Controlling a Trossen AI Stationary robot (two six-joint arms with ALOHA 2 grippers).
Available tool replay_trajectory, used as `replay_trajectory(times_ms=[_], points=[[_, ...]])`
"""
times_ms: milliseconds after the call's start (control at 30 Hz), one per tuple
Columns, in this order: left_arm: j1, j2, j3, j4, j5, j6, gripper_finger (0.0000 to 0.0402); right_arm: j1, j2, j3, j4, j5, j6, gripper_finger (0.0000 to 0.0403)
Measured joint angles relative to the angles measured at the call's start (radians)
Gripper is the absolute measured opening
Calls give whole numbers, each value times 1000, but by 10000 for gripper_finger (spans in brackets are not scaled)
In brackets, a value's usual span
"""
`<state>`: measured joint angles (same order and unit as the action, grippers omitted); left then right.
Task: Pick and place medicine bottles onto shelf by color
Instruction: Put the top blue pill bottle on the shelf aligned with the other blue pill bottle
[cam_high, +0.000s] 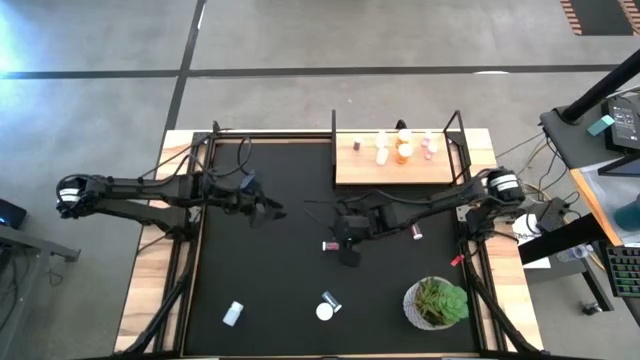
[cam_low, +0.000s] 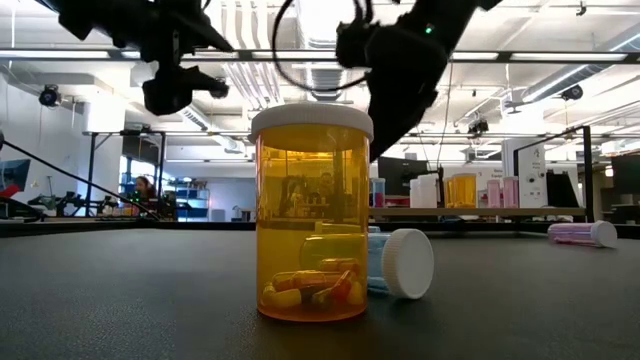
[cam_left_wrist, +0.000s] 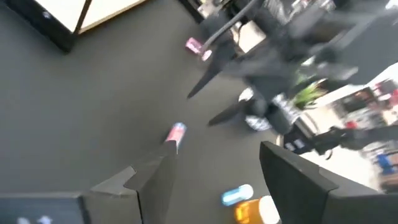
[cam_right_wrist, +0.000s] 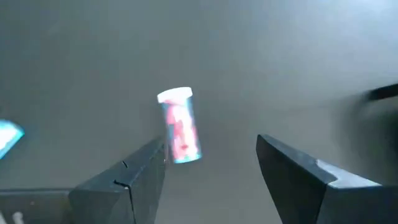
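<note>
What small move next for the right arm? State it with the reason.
Probably lower the right pincer and centre it over the pink-red pill bottle with the white cap. The bottle lies on its side on the black mat, off towards one finger, and the pincer is open and empty.

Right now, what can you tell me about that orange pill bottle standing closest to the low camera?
The orange pill bottle stands upright on the black mat, see-through amber plastic with a white cap on. A small heap of yellow and orange capsules lies at its bottom; the rest is empty. Beside and just behind it a white-capped bottle lies on its side. Whether they touch is unclear. No tool touches it.
</note>
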<state>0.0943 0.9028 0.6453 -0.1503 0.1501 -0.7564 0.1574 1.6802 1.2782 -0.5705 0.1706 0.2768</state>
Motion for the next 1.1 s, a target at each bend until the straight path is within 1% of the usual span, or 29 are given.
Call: replay_trajectory(times_ms=[67,133,367,567,700,867,1100], points=[[-13,-1,0,24,-1,-40,215,2,37,13,2,-35,2,235],[-32,-3,0,54,0,-76,215,9,68,21,5,-46,1,235],[-102,0,0,238,0,-76,215,10,159,49,21,-47,0,235],[-124,0,0,380,0,-67,215,9,231,62,34,-49,0,229],[-135,0,0,460,1,-36,215,8,261,77,35,-51,0,210],[-150,0,0,574,26,-16,215,9,274,80,40,-55,0,172],[-149,6,0,598,34,-14,215,9,259,77,51,-54,0,114]])
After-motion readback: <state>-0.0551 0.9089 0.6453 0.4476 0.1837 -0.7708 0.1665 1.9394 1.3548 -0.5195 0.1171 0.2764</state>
